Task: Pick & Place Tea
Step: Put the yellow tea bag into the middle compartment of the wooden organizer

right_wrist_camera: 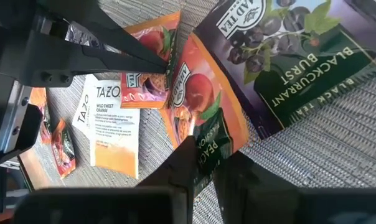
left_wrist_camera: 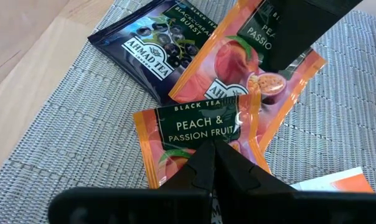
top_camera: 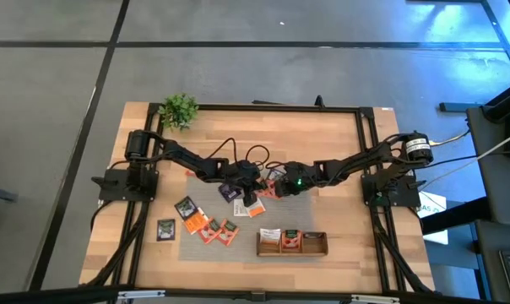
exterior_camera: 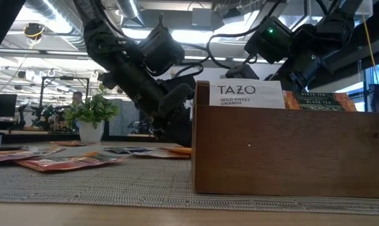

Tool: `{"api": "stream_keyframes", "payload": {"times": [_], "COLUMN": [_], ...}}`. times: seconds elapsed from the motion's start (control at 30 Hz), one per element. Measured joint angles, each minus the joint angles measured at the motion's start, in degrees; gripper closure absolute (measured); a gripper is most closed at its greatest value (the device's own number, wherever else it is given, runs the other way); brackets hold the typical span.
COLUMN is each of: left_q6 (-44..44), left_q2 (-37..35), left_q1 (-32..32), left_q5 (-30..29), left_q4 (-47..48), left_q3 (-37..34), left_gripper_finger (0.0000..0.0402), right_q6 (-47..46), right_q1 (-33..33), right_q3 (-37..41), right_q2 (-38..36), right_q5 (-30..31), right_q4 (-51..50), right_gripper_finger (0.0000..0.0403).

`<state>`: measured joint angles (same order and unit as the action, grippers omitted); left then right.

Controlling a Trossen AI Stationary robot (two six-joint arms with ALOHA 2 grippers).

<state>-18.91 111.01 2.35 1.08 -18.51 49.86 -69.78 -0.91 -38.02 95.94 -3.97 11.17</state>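
The grey mat (top_camera: 206, 221) covered the table's (top_camera: 339, 152) middle. At five o'clock on it stood the wooden tray (top_camera: 291, 243), with sachets in its left and middle compartments. Loose tea sachets (top_camera: 207, 226) lay scattered from seven o'clock to the centre. Both arms met at the centre. The left gripper (left_wrist_camera: 211, 148) was closed and empty just over a peach sachet (left_wrist_camera: 197, 127). The right gripper (right_wrist_camera: 200, 152) had nearly closed on another peach sachet (right_wrist_camera: 203, 99), beside a blackcurrant sachet (right_wrist_camera: 294, 56).
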Motion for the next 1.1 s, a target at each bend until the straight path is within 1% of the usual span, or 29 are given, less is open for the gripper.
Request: {"api": "stream_keyframes", "payload": {"times": [0.13,0.3,0.4,0.47,0.57,0.67,0.83,0.97,1.07,1.1], "left_q6": [0.88,2.12,2.14,2.14,3.06,3.84,3.51,-0.03,-1.93,-2.59], "left_q2": [-0.63,-2.28,-3.55,-5.02,-7.99,-11.82,-18.38,-23.16,-25.76,-26.36], "left_q1": [0.07,0.41,0.73,0.87,1.27,1.81,2.75,3.09,2.67,2.4], "left_q5": [-0.02,0.01,0.41,1.36,2.57,2.73,2.6,2.57,2.13,1.65], "left_q4": [-0.24,0.53,0.48,0.33,0.75,2.3,6.01,9.79,11.27,11.96], "left_q3": [-0.06,-0.19,-0.17,-0.17,-0.15,-0.09,0.02,0.03,0.03,0.03], "left_gripper_finger": [0.0399,0.0398,0.0398,0.0398,0.0398,0.0398,0.0398,0.0398,0.0398,0.0398], "right_q6": [1.25,4.26,7.99,11.0,17.31,24.84,41.43,53.06,58.01,58.3], "right_q1": [0.0,0.0,0.0,0.0,0.61,1.46,2.36,1.87,0.05,-0.97], "right_q3": [0.02,-1.42,-3.43,-5.85,-11.2,-17.75,-31.56,-44.2,-53.2,-55.93], "right_q2": [0.0,-0.04,-0.07,-0.07,-0.09,-0.09,-0.09,-0.09,-0.2,-0.2], "right_q5": [-0.04,-0.17,-0.29,-0.29,-0.17,1.9,2.56,2.4,2.45,2.39], "right_q4": [1.99,1.85,-0.45,-4.17,-15.66,-29.33,-52.3,-70.53,-81.73,-84.83], "right_gripper_finger": [0.0376,0.0396,0.0396,0.0395,0.0396,0.0396,0.0395,0.0394,0.0394,0.0394]}}
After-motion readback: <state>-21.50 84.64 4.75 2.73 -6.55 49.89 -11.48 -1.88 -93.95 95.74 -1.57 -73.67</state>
